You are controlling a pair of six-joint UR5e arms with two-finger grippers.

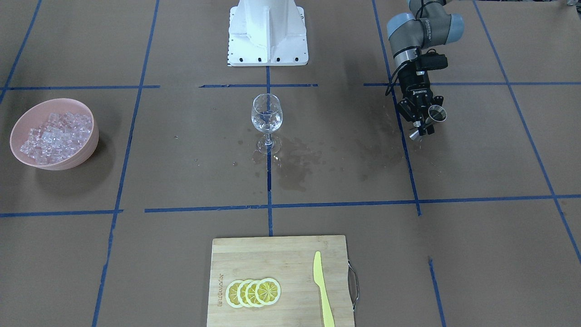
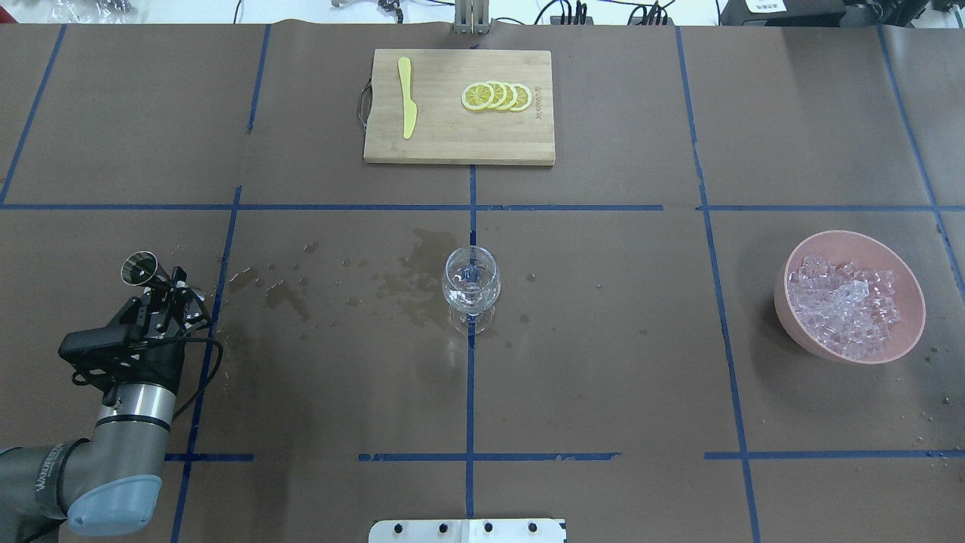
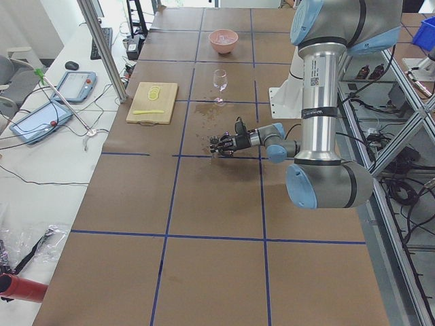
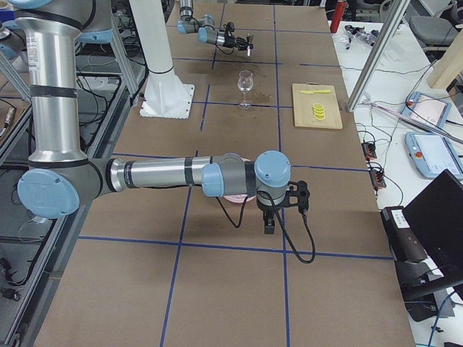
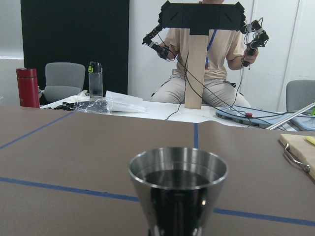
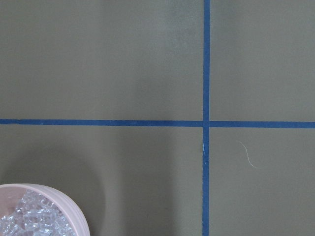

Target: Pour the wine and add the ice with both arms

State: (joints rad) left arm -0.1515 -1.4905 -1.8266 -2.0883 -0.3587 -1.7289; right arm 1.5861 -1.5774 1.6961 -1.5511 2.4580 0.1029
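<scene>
My left gripper (image 1: 425,122) (image 2: 172,287) is shut on the waist of a metal jigger (image 1: 436,113) (image 2: 139,268), held just above the table at my left. The jigger's cup fills the bottom of the left wrist view (image 5: 178,184), and its inside looks dark. The clear wine glass (image 1: 267,118) (image 2: 470,285) stands upright mid-table, well apart from the jigger. The ice (image 1: 56,135) (image 2: 848,302) is heaped in a pink bowl (image 1: 87,150) (image 2: 784,298) at my far right. My right gripper (image 4: 269,220) hangs beside the bowl (image 6: 61,195); I cannot tell whether it is open or shut.
A wooden cutting board (image 1: 272,254) (image 2: 452,143) at the far side carries lemon slices (image 1: 253,292) and a yellow knife (image 1: 322,290). Wet stains (image 1: 295,163) spread around the glass's foot and towards the left gripper. The white base block (image 1: 268,32) stands on the near side of the glass.
</scene>
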